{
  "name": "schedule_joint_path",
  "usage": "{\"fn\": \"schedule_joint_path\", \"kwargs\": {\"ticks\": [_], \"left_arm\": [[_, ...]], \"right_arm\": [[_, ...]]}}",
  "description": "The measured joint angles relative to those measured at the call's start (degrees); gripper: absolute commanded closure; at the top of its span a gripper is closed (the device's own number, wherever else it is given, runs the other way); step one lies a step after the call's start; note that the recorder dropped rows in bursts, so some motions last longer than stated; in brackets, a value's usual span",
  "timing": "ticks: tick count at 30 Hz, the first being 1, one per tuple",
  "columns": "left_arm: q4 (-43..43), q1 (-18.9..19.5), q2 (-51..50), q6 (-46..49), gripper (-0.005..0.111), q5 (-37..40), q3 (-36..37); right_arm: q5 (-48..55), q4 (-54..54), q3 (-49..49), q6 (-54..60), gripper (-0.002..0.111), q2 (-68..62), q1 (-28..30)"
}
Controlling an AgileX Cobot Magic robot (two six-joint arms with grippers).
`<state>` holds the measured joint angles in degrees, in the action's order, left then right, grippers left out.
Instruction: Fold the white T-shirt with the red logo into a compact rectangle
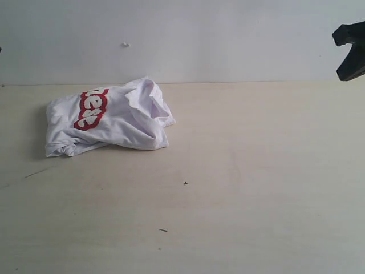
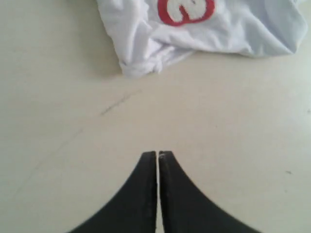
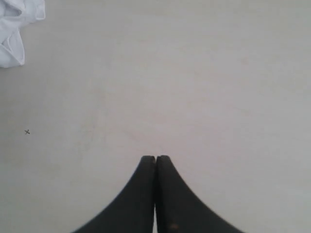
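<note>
The white T-shirt lies crumpled in a heap at the back left of the table, its red logo partly showing on top with white letters. The left wrist view shows the shirt's bunched edge and a piece of the red logo beyond my left gripper, which is shut, empty and well short of the cloth. My right gripper is also shut and empty over bare table, with a corner of the shirt far off. In the exterior view only a black part of the right arm shows at the upper right edge.
The light wooden table carries a small cross mark and a short dark speck. A pale wall rises behind the table's far edge.
</note>
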<state>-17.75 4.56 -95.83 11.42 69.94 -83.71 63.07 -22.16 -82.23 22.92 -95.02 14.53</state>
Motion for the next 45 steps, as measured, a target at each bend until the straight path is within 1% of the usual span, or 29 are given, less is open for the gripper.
{"fn": "schedule_joint_path", "kwargs": {"ticks": [2, 3, 7, 11, 13, 15, 16, 18, 22, 27, 30, 35, 39, 43, 45], "left_arm": [[-0.46, 0.0, 4.23, 0.26, 0.104, -1.36, 5.81], [-0.74, 0.0, 6.72, 0.26, 0.104, -2.8, 10.25], [-0.74, 0.0, 17.11, 0.24, 0.104, -10.38, 24.18], [-0.86, 0.0, 31.27, -0.52, 0.104, -18.84, 42.6], [-1.45, 0.0, 36.54, -0.9, 0.104, -21.76, 47.75], [-2.35, 0.0, 41.57, -0.9, 0.104, -24.41, 50.98], [-2.47, 0.0, 43.76, -0.9, 0.104, -25.62, 51.97], [-2.59, 0.0, 50.76, -0.9, 0.104, -27.94, 54.5], [-2.82, 0.0, 60.0, -0.9, 0.104, -28.15, 56.87], [-2.98, -0.23, 70.6, -0.9, 0.104, -27.49, 57.52], [-3.27, -0.23, 76.73, -1.0, 0.104, -27.49, 57.52], [-3.49, -0.23, 83.74, -1.13, 0.104, -27.46, 57.52], [-3.63, -0.23, 87.75, -1.13, 0.104, -27.19, 57.52], [-3.74, -0.23, 90.72, -1.13, 0.104, -24.48, 57.52], [-3.74, -0.23, 92.07, -1.13, 0.104, -23.78, 57.52]], "right_arm": [[-0.55, 0.17, 2.08, -0.66, 0.108, 2.69, 0.0], [-0.92, 0.39, 3.69, -1.1, 0.108, 3.9, 0.0], [-3.36, 1.23, 11.71, -2.6, 0.108, 8.26, 0.0], [-10.68, 1.23, 22.57, -4.97, 0.108, 16.65, 0.0], [-13.8, 1.23, 25.97, -6.13, 0.108, 19.83, 0.0], [-17.11, 0.78, 29.58, -6.31, 0.108, 22.9, 0.0], [-18.28, 0.65, 30.67, -6.31, 0.108, 23.75, 0.0], [-24.44, 0.29, 36.47, -6.17, 0.108, 28.2, 0.0], [-30.76, -4.17, 43.21, -1.27, 0.108, 34.65, 0.0], [-35.51, -7.15, 43.84, 2.88, 0.108, 39.29, 0.0], [-36.73, -12.4, 43.84, 9.25, 0.108, 40.73, 0.0], [-37.1, -20.06, 43.97, 19.29, 0.108, 42.12, 0.0], [-37.54, -23.41, 44.14, 23.78, 0.108, 43.2, 0.0], [-40.48, -26.09, 47.11, 27.79, 0.108, 45.56, 0.0], [-42.3, -29.26, 49.29, 30.69, 0.108, 47.7, 0.0]]}}
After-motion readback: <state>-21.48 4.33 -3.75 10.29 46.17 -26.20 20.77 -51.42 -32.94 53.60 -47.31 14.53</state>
